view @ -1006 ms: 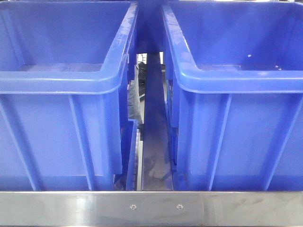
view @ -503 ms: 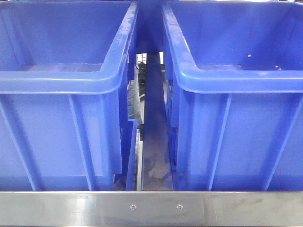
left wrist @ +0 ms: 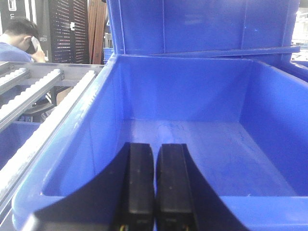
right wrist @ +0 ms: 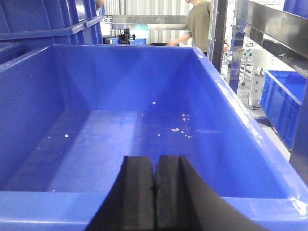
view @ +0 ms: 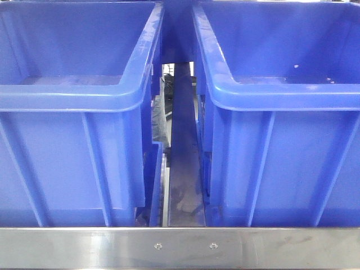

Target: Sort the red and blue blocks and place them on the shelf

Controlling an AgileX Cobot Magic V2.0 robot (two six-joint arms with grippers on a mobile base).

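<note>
A brushed stainless-steel shelf (view: 84, 247) fills the bottom of the front view, its flat front rail carrying 2 small screws (view: 158, 246) near the middle. On it stand 2 large blue plastic bins side by side, the left bin (view: 67, 163) and the right bin (view: 281, 163), apart from each other with a narrow gap between them; a blue strip and some dark clutter show through that gap.

The room looks like a warehouse. In the left wrist view a grey roller conveyor (left wrist: 29, 96) runs beside the bin, a dark perforated panel (left wrist: 67, 29) stands behind it, and a person in a blue shirt (left wrist: 14, 43) leans in the far corner. In the right wrist view a person in an olive shirt (right wrist: 199, 24) stands beyond the bin, beside steel rack posts and another blue crate (right wrist: 284, 101).

The left gripper (left wrist: 155, 187) hangs over the near rim of a bin, its black fingers almost touching and holding nothing. The right gripper (right wrist: 155, 192) has its fingers pressed together, empty, above a bin floor dotted with white specks (right wrist: 180, 130).

The red and blue blocks appear in no view.
</note>
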